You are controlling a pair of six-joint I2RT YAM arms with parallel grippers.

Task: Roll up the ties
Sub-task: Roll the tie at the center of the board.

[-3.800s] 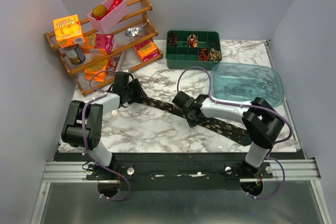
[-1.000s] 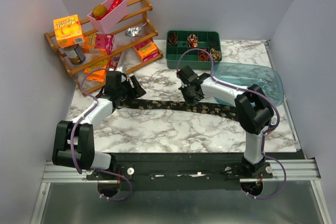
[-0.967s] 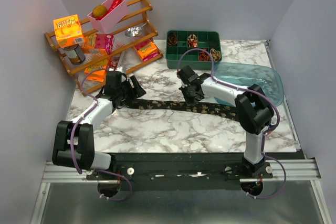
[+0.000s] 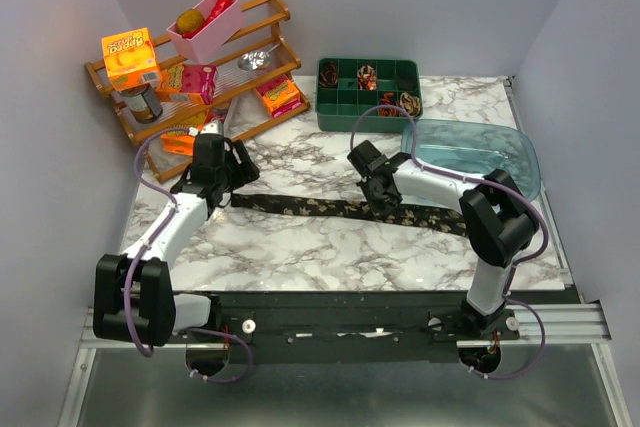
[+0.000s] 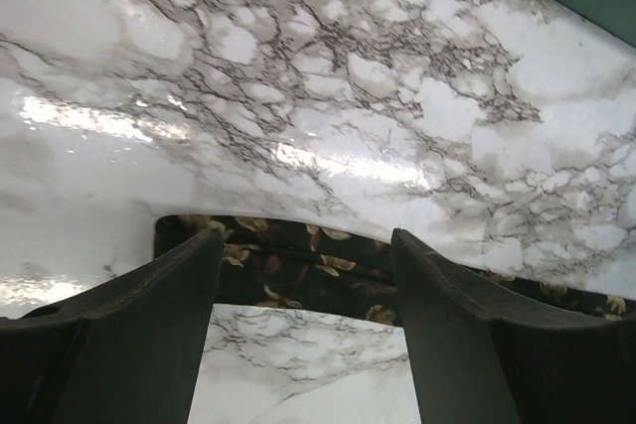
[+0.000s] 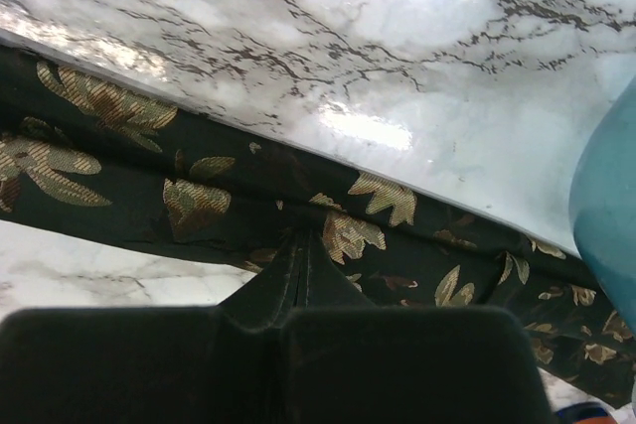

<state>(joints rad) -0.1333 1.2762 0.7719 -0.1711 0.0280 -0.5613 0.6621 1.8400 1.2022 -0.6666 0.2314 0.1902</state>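
A long dark tie (image 4: 310,207) with a tan leaf pattern lies flat across the marble table, running left to right. My left gripper (image 4: 232,187) is open at its left end; the left wrist view shows that end of the tie (image 5: 288,270) lying between the spread fingers (image 5: 164,305), untouched. My right gripper (image 4: 384,203) is shut near the tie's middle. In the right wrist view its closed tips (image 6: 303,240) pinch a small pucker of the tie (image 6: 199,196). Small rolled ties (image 4: 398,103) sit in a green tray.
The green divided tray (image 4: 338,112) stands at the back centre. A clear blue tub (image 4: 480,152) lies upside down at the right, close behind the right arm; its edge (image 6: 608,176) shows in the right wrist view. A wooden rack (image 4: 262,45) with snack boxes fills the back left.
The tie has been drawn level, its left end shifting left. My right gripper moved right and toward the back with it. My left gripper slid slightly left, still open.
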